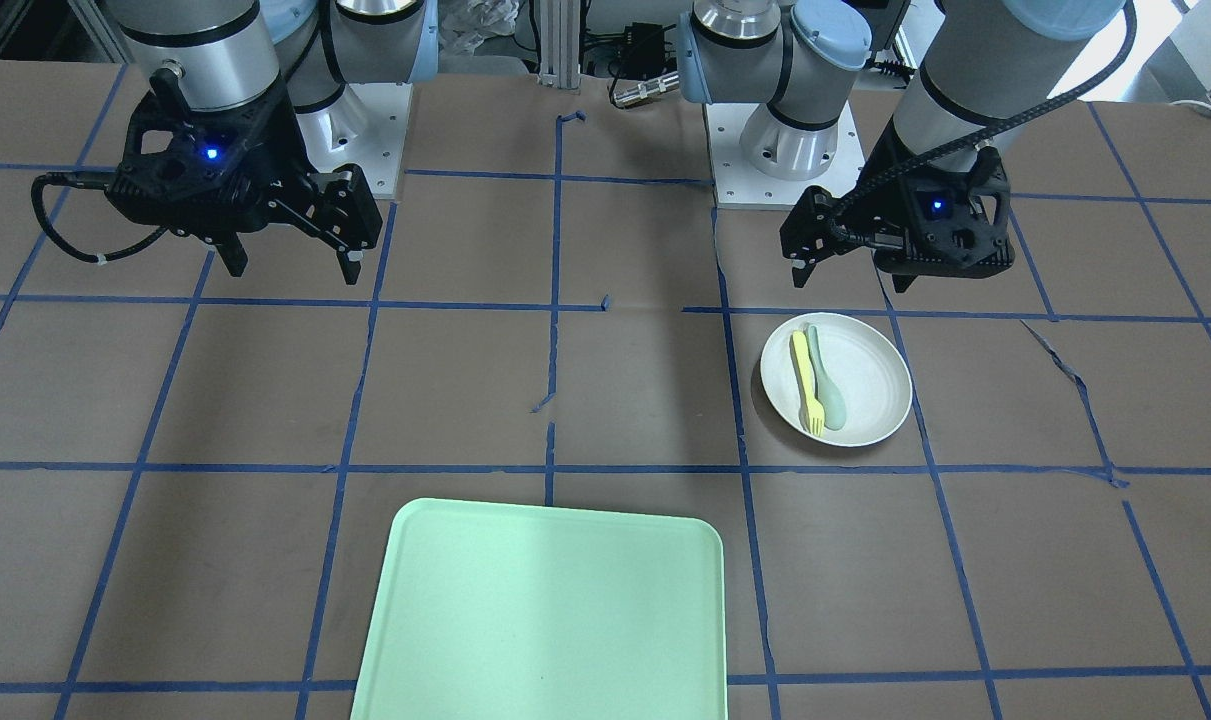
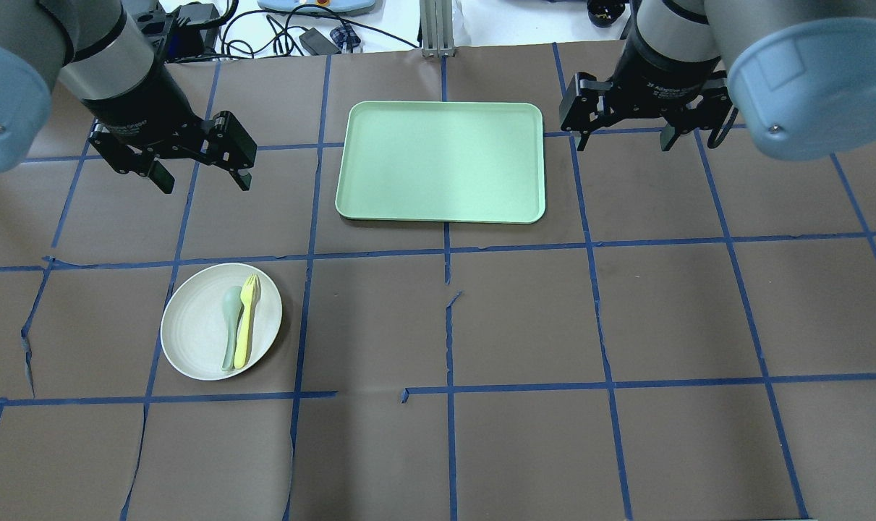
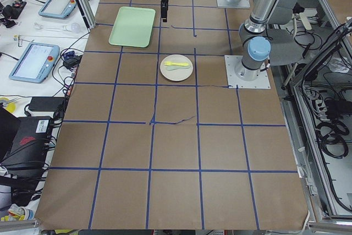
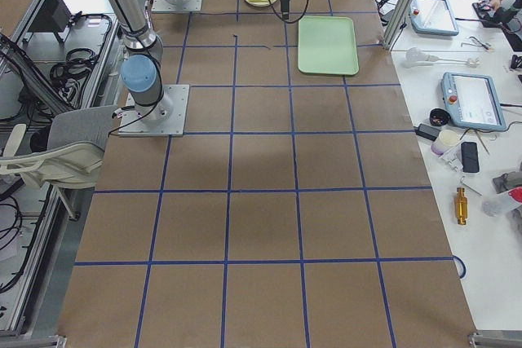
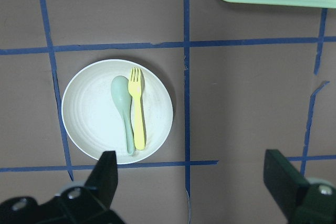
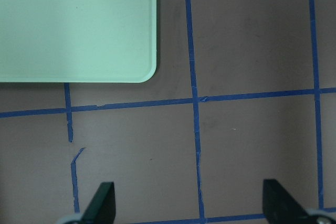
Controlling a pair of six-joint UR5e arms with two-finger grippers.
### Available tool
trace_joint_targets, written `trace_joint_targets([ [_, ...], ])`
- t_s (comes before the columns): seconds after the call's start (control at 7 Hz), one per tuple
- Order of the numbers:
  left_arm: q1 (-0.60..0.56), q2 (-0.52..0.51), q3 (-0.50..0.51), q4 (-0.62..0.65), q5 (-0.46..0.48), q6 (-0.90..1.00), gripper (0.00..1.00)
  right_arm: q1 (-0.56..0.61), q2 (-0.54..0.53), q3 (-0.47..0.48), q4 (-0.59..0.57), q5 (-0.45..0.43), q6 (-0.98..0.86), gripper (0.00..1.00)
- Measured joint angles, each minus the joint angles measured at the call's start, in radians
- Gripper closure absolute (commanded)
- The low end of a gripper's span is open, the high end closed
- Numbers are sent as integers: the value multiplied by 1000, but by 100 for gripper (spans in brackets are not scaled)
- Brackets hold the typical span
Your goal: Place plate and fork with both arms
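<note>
The plate (image 2: 189,329) sits on the brown worktop (image 2: 524,325) on the robot's left side, well apart from the mint-green tray (image 2: 441,161), which lies across the middle on the far side from the robot. The yellow fork (image 2: 247,318) rests on the plate, a little off centre toward the middle of the worktop, with its tines pointing away from the robot. A pale green-grey spoon (image 2: 230,325) lies just beside the fork and runs parallel to it, bowl at the same end as the tines; I cannot tell whether the two touch. The left claw (image 2: 205,184) hangs above the worktop beside the plate and off the tray's left edge. Its fingers are spread wide with nothing between them, and in its wrist view the plate shows whole, ahead of the fingertips. The right claw (image 2: 624,145) hovers near the tray's right edge, close to its near corner, and it too is spread wide and holds nothing. Blue tape lines (image 2: 597,311) cross the worktop in a grid.
</note>
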Motion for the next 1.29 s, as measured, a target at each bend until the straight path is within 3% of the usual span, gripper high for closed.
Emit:
trace_joint_targets([
  [1.29, 13, 12, -46, 8, 10, 4, 0, 0, 0, 2, 0, -1, 0, 0],
])
